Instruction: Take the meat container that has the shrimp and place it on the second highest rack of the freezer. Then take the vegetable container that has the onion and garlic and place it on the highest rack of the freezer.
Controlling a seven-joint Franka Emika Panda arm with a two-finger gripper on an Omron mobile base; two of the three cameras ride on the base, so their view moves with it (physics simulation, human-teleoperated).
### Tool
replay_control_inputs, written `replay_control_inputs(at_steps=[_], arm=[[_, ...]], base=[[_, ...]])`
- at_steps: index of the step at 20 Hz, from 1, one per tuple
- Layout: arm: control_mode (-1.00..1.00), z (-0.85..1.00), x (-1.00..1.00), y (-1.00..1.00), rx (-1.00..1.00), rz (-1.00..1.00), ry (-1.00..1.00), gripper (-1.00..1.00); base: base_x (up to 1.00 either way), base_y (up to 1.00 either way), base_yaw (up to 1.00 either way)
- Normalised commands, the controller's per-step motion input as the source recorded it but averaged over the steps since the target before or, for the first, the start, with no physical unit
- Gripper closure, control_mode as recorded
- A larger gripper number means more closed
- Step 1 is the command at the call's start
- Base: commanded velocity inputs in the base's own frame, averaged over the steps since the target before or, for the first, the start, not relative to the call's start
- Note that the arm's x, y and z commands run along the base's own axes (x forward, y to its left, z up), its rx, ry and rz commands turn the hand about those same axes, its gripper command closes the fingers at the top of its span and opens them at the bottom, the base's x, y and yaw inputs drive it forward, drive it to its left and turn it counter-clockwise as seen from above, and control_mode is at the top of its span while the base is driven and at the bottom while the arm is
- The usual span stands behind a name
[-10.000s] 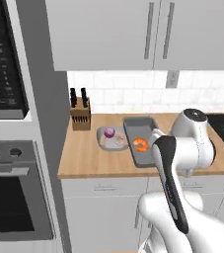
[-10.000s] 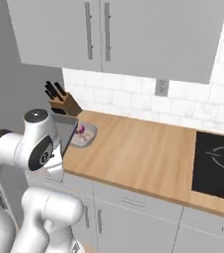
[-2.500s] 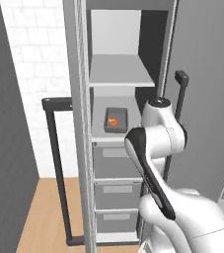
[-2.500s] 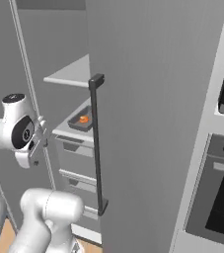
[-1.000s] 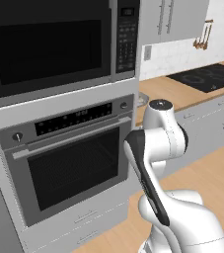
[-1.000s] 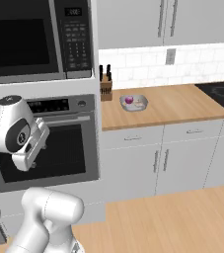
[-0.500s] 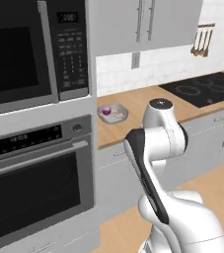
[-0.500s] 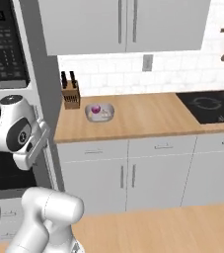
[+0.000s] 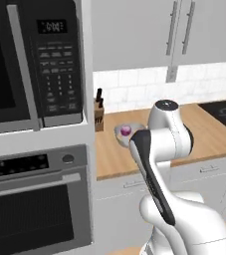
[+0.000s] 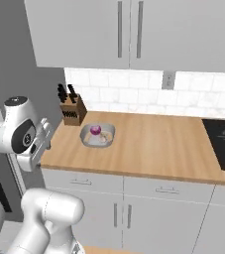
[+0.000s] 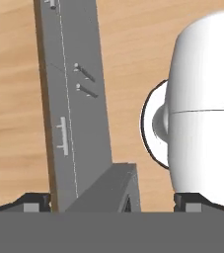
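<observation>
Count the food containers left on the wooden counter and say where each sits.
1: the vegetable container sits on the wooden counter, just right of the knife block. Others may lie outside these views.

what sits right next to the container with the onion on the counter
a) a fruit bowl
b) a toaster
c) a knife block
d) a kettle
c: the knife block stands against the tiled wall just left of the vegetable container on the wooden counter.

A shallow grey rectangular vegetable container (image 10: 98, 136) holding a purple onion (image 10: 95, 131) is lying flat on the wooden counter, far left.
</observation>
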Motion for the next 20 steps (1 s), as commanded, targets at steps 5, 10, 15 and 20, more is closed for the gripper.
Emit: replay_control_inputs(at_steps=[5, 10, 15, 20], arm=[[1.00, 0.00, 0.00, 0.00, 0.00, 0.00, 0.00, -1.00], [1.00, 0.00, 0.00, 0.00, 0.00, 0.00, 0.00, -1.00], [-1.00, 0.00, 0.19, -0.14, 0.00, 0.18, 0.00, -1.00], [-1.00, -0.68, 0.98, -0.38, 0.00, 0.46, 0.12, -1.00]], base=[[0.11, -0.71, 0.12], [0.25, -0.23, 0.06], [0.58, 0.00, 0.10], [0.00, 0.00, 0.00]])
